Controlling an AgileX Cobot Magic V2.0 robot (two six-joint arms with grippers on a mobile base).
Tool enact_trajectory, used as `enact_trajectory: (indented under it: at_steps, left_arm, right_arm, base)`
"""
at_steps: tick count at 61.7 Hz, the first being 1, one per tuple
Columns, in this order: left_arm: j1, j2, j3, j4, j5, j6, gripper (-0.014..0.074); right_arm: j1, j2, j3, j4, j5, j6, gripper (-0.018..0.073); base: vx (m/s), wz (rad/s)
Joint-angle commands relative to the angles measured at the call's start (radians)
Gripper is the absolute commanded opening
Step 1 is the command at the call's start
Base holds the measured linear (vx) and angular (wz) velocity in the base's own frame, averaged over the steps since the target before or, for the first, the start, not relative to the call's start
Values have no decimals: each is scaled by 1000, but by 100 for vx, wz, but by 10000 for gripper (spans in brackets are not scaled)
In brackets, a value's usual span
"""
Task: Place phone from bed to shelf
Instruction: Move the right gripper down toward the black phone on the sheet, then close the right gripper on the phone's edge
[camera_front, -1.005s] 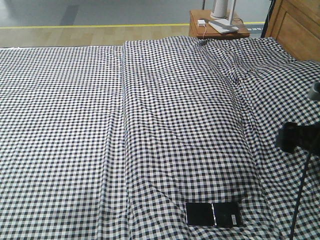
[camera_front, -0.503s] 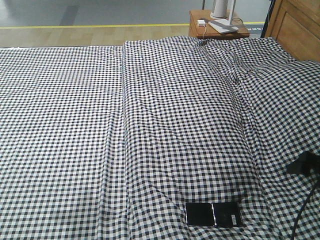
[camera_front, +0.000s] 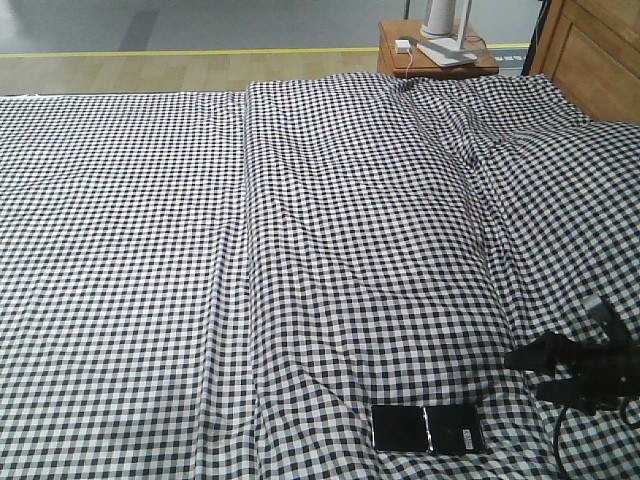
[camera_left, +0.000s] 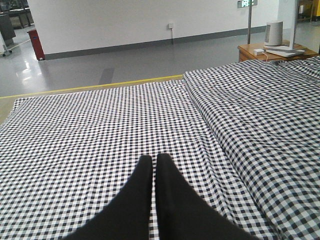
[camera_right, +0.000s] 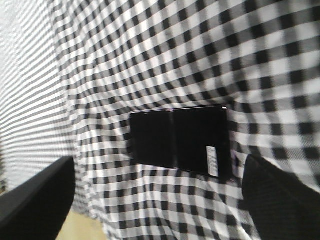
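Exterior front-facing camera has the phone (camera_front: 428, 429) lying flat and opened out on the bed (camera_front: 150, 250), close to the near edge and right of the middle. Its crease runs across its middle and a small white sticker sits on the right half. The right tool (camera_front: 530, 375) hangs low just to the right of the phone, apart from it.

In the right wrist view the phone (camera_right: 181, 141) sits between the two dark fingers (camera_right: 40, 200). They are spread wide, one at either end of it in that view, and neither touches it. This looks like lining up for a grasp, with the phone centred so both fingers can meet it evenly.

The left tool (camera_left: 154, 167) has its fingers pressed together on nothing. It hovers over the left part of the bed, well apart from the phone, probably parked there to keep out of the other arm's way.

The sheet is soft black-and-white check cloth, creased, with a long raised fold (camera_front: 248, 250) running away from the camera. Ripples gather around the phone. A thin glossy slab on yielding cloth offers little edge, so the fingers may need to press into the sheet to get under the rim.

Beyond the bed are a grey floor (camera_front: 200, 25) with a yellow line (camera_front: 200, 52) and a white wall (camera_left: 125, 20). A small brown bench (camera_front: 430, 62) carries white items, and a wooden headboard (camera_front: 600, 60) stands at the right. No shelf shows in any view.
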Motion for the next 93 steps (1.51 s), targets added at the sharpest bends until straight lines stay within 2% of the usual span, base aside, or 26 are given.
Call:
enact_trajectory:
  at_steps: [1, 9, 18, 26, 41, 67, 82, 93]
  left_arm:
    - [-4, -13, -21, -9, -72, -6, 1]
    - [-4, -13, -21, -9, -72, -6, 1]
    - [-4, -13, -21, -9, -72, -6, 1]
    - [-4, -13, -21, -9, -72, -6, 1]
    - [-4, -13, -21, -9, -72, -6, 1]
    - [-4, -13, -21, -9, -72, -6, 1]
    - [-4, -13, -21, -9, -72, -6, 1]
    - [-4, -13, -21, -9, -72, -6, 1]
  right_arm:
    - [-4, 20, -66, -8, 146, -12, 625]
    - [10, 99, -126, -60, 201, -10, 622]
    - [64, 161, -183, -125, 170, -4, 616]
    - [94, 204, -237, -133, 170, 13, 612]
    - [94, 267, -326, -159, 179, 44, 599]
    - [94, 356, -353, -135, 186, 32, 594]
    - [96, 409, -353, -37, 199, -21, 594]
    - [135, 440, -355, -9, 225, -45, 594]
  base:
    - [0, 0]
    - [0, 0]
    - [0, 0]
    - [0, 0]
    - [0, 0]
    - [0, 0]
    - [0, 0]
    - [0, 0]
